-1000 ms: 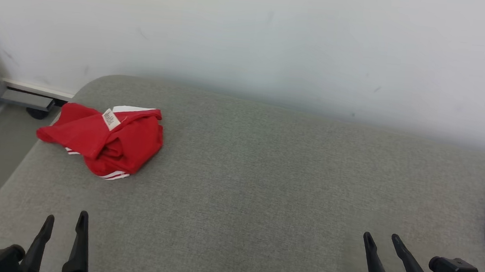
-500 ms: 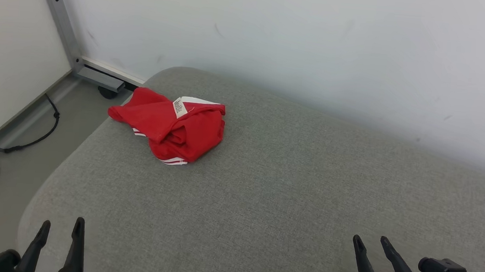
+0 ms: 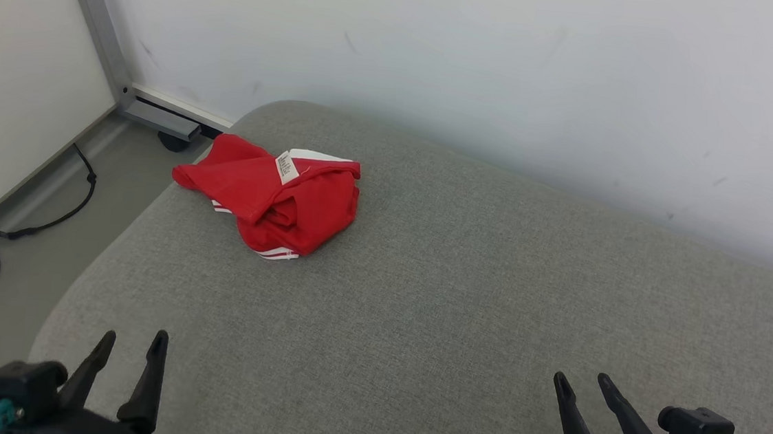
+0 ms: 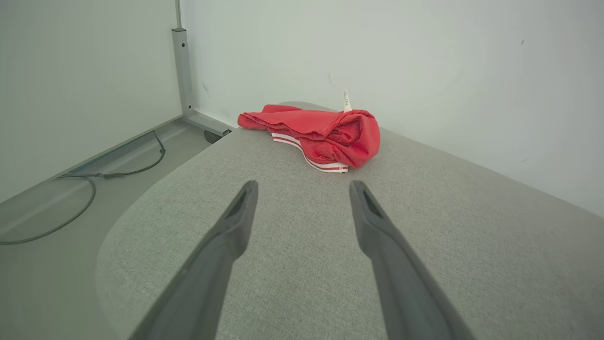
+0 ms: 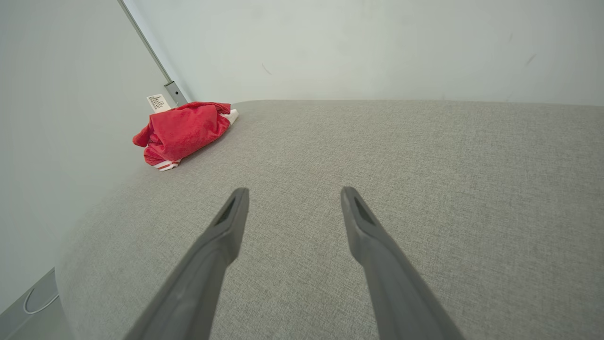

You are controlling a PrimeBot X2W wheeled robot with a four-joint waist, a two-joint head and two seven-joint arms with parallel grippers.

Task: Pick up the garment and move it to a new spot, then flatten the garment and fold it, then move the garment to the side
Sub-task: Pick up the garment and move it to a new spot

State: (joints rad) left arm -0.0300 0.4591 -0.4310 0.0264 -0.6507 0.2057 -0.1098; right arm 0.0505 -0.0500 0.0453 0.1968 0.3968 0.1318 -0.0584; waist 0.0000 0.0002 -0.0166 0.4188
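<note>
Grey upholstered surface (image 3: 455, 305) is seen against a pale wall (image 3: 509, 61), its far left corner rounded. Near that corner, close to the edge, the garment (image 3: 270, 201) is found crumpled in a heap: red, with white stripes at the hems and a white label (image 3: 286, 166) turned up on top. It is left lying free of both grippers. Over the near left edge the left gripper (image 3: 134, 335) is held low, its fingers (image 4: 226, 236) spread apart with nothing between them and aimed toward the garment, which lies well ahead. Over the near right part of the surface the right gripper (image 3: 581, 377) is held, its fingers (image 5: 212, 255) likewise spread and empty, well apart from the garment. Beyond the corner a grey metal post (image 3: 100, 36) is stood on the floor (image 3: 24, 264) by the wall, and a dark cable (image 3: 48, 221) is trailed along the floor near it.
</note>
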